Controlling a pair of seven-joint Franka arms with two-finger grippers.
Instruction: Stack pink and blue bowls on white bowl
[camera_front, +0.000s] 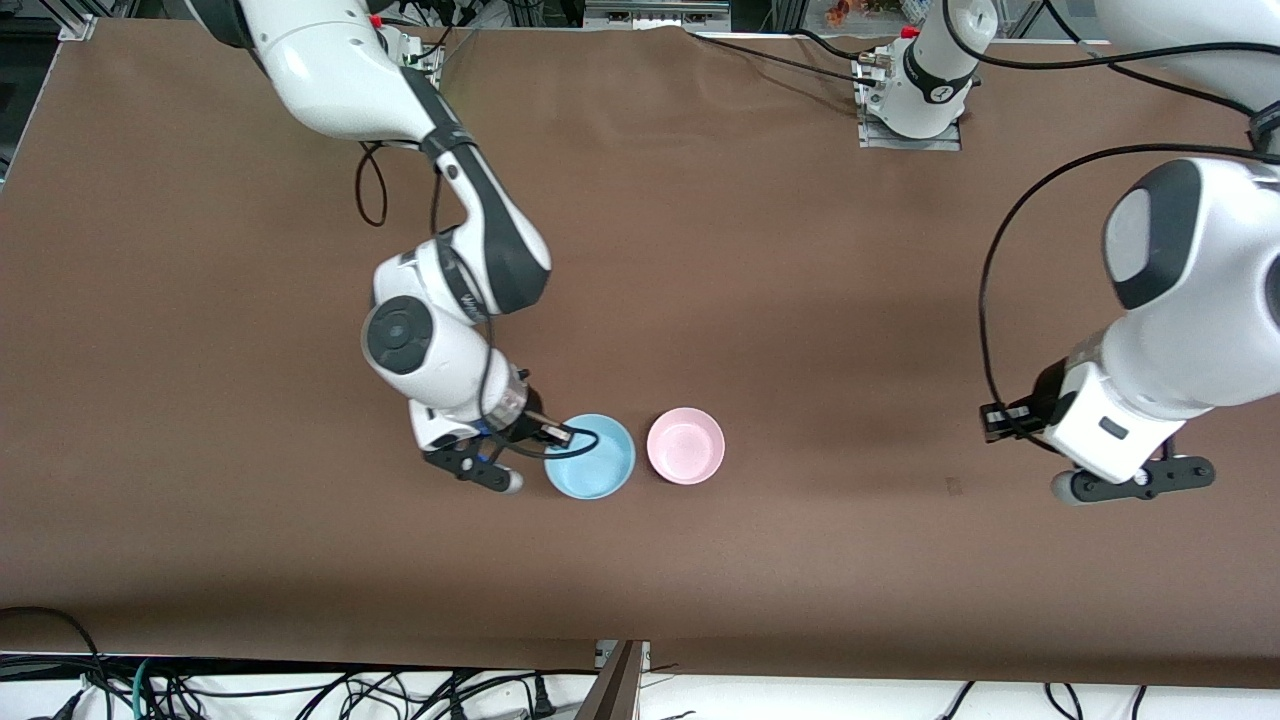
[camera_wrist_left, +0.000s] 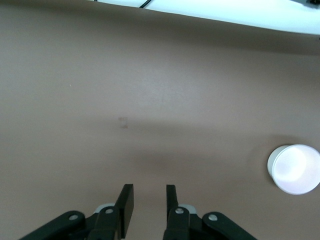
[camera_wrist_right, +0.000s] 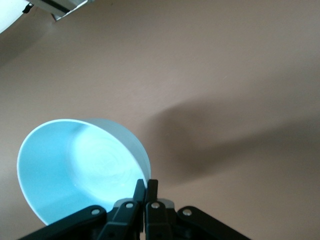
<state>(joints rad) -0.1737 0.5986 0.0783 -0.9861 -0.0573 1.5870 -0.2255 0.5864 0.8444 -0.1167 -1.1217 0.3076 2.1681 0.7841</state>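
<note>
Two small glossy bowls appear side by side: a sky-blue bowl (camera_front: 590, 456) held up above a brown table and, just beside it toward the left arm's end, a pale pink bowl (camera_front: 686, 445) on the table. They are near each other but not touching. No white bowl shows in the front view, so the stacking base cannot be placed from here.

The right gripper (camera_wrist_right: 145, 192) has its fingers pressed together on the blue bowl's rim, on the side away from the pink bowl. In the right wrist view the blue bowl (camera_wrist_right: 75, 170) appears tipped, and the table beneath it is bare.

The left gripper (camera_wrist_left: 149, 202) hangs over bare table well apart from the pink bowl, toward the left arm's end, fingers slightly spread and holding nothing. That arm is moving. Its view shows a pale round bowl (camera_wrist_left: 295, 169) farther off.

Risks, as a judgement: a thin pinch on a slick rim may slip, letting the bowl swing or drop. A swing toward the pink bowl could knock it.
</note>
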